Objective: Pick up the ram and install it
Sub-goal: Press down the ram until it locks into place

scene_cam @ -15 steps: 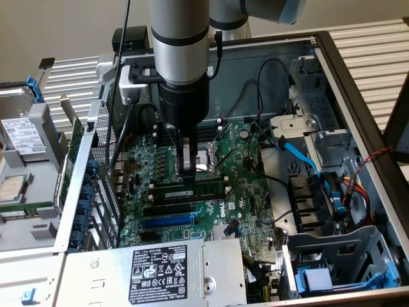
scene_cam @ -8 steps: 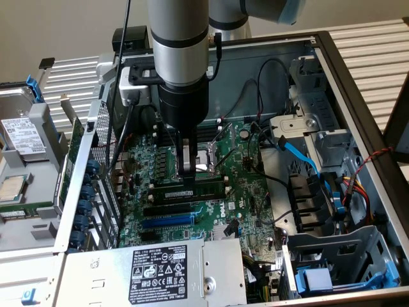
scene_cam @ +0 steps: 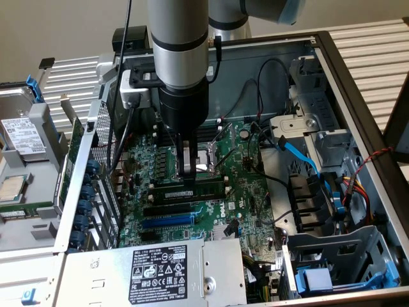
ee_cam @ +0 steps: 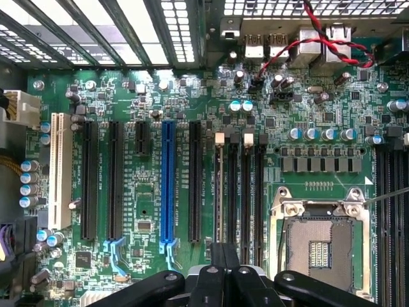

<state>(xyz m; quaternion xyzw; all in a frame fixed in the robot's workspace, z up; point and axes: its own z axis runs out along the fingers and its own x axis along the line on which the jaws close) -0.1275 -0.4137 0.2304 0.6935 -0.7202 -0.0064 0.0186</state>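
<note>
The ram is a long green stick with black chips, standing in a black memory slot on the motherboard inside the open computer case. In the wrist view the ram shows edge-on in the outermost of the memory slots beside the CPU socket. My gripper hangs straight down over the stick's middle, with its fingers pressed together and its tips at the stick's top edge. I cannot tell whether they touch it. In the wrist view the gripper lines up with that same slot, and nothing shows between its fingers.
A blue expansion slot and black slots lie alongside. The power supply fills the case's near side, and a drive cage stands at the exterior view's right. A blue cable runs beside the board, and red-black twisted wires cross its rear edge. A hard drive lies outside the case.
</note>
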